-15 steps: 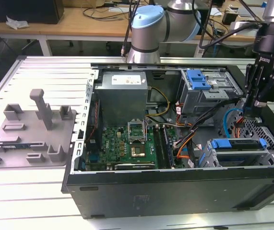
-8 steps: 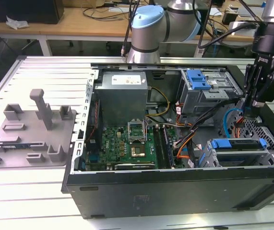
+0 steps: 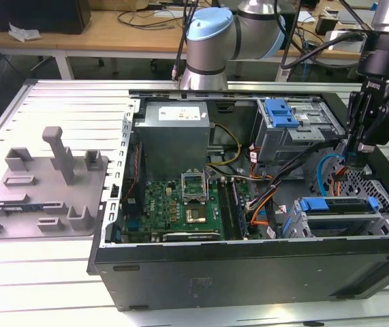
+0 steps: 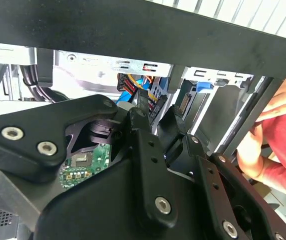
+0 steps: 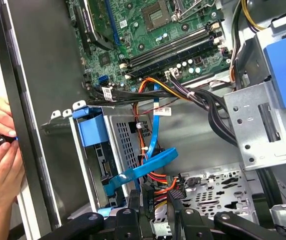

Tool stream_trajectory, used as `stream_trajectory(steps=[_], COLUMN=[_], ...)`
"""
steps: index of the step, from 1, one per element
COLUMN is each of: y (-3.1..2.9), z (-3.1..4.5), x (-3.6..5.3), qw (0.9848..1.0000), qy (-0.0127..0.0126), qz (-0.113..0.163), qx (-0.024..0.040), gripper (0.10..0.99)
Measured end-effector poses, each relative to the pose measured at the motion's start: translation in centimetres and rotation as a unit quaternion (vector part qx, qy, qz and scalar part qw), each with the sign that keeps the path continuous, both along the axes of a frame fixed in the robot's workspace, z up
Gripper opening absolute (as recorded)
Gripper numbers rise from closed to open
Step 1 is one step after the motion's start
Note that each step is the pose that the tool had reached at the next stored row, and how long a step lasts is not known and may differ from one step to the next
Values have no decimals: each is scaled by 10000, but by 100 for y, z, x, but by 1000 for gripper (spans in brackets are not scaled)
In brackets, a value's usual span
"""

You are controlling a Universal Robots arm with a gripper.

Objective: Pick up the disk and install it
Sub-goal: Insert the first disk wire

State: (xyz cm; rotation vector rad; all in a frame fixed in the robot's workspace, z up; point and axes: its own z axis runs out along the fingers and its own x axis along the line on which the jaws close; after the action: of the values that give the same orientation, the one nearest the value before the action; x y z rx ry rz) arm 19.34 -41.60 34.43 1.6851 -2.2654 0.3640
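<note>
- My pincer (image 3: 353, 162) hangs inside the open computer case (image 3: 180, 269), on the exterior view's right, tips down among the cables (image 3: 283, 187).
- Its fingers (image 4: 140, 115) stand a little apart with nothing pinched. In the first wrist view, orange and black wires show through the gap.
- The disk (image 3: 337, 205) sits in the drive cage (image 3: 385, 218) at the near right corner of the case, with its blue carrier frame showing on top.
- The disk is just beside my pincer, lower and nearer, and not touching it.
- In the first wrist view the blue frame shows at the end of the cage, next to the cage's perforated wall (image 5: 125, 145).
- A flat blue cable (image 5: 148, 167) loops from the cage toward my fingertips.
- The case also holds a green motherboard (image 3: 180, 204) in the middle and a grey power supply box (image 3: 174, 133) on its far side.
- A second cage (image 3: 293, 136) sits at the far right of the case, with a blue latch (image 3: 281, 112) on top.
- A grey tray (image 3: 44, 194) lies on the slatted table (image 3: 58, 95) at the exterior view's left, close beside the case. It carries grey blocks and one upright post (image 3: 58, 153).
- A person's hands (image 5: 1, 172) rest at the case's outer rim and pinch something small and dark.
</note>
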Motion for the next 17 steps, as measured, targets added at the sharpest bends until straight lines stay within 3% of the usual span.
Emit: stream_trajectory(steps=[9,11,12,13,17], y=[-4,-4,-4,-4,-4], z=[-4,-4,-5,-5,-4], x=[-8,-11,-12,-12,-13], qw=[10000,10000,10000,10000,10000], qy=[0,0,0,0,0], qz=[35,36,36,36,36], qx=[-1,-1,-1,-1,-1], gripper=[353,271,271,204,169])
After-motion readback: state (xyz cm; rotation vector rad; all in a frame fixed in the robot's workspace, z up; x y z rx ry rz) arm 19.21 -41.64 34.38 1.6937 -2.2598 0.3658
